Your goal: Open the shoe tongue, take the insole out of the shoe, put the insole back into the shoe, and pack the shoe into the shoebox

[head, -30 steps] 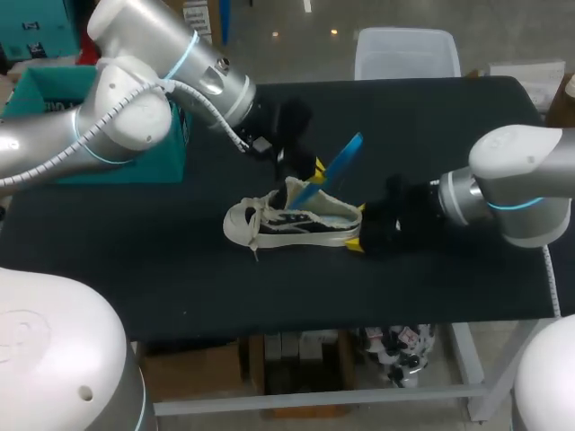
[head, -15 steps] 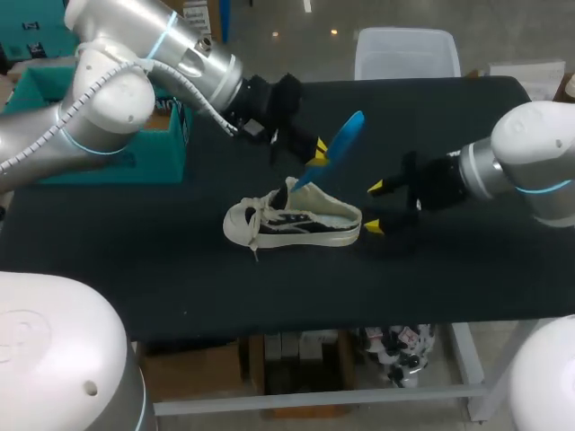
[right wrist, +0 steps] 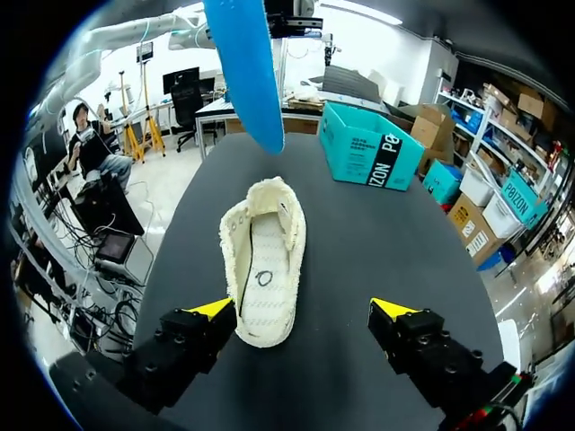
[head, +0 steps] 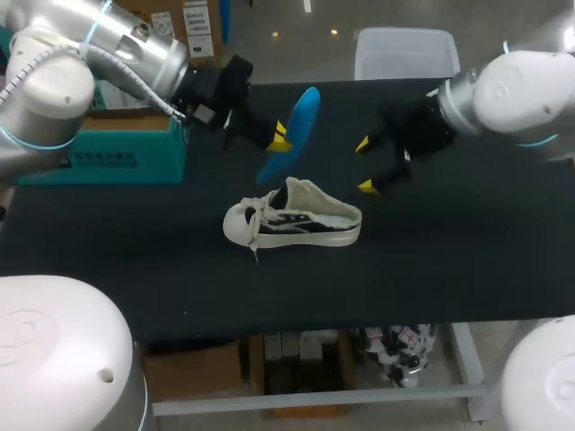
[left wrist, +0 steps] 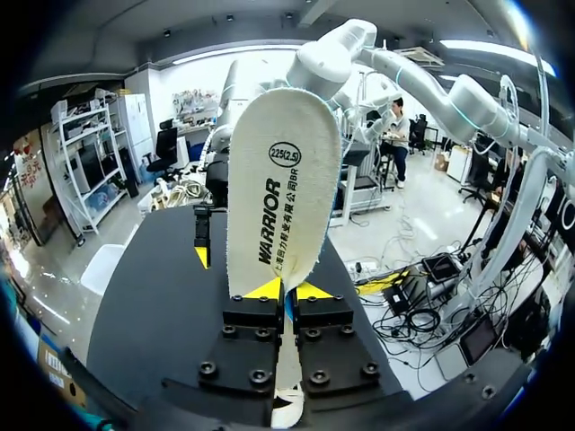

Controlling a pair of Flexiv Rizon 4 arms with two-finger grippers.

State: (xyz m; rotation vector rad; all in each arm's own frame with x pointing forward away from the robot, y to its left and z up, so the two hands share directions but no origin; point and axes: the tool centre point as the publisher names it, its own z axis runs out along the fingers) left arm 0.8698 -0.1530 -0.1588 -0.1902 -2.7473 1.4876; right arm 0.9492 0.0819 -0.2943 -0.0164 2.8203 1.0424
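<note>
Print in dark letters runs down the pale side of the insole [left wrist: 283, 197], with a small ringed mark near its far end. The other side is plain blue. The teal shoebox [head: 117, 157] has dark print on its side too. Another ringed mark sits on the white lining inside the shoe [head: 296, 220].

The left arm comes in from the left, above the back part of the table [head: 431, 260], and points toward the middle. The left gripper [head: 280, 137] is pinched tight on the insole, with a yellow tip pressed on each side of its lower part. The insole is up in the air behind the shoe, not touching it, and sticks out past the fingers.

The right arm comes in from the right. The right gripper [head: 365, 165] hangs above the table near the heel of the shoe, its fingers spread wide with nothing between them.

The shoe stands on its sole in the middle of the table, toe to the left and heel to the right. The shoebox is at the far left, partly hidden behind the left arm, so I cannot tell if it is open
</note>
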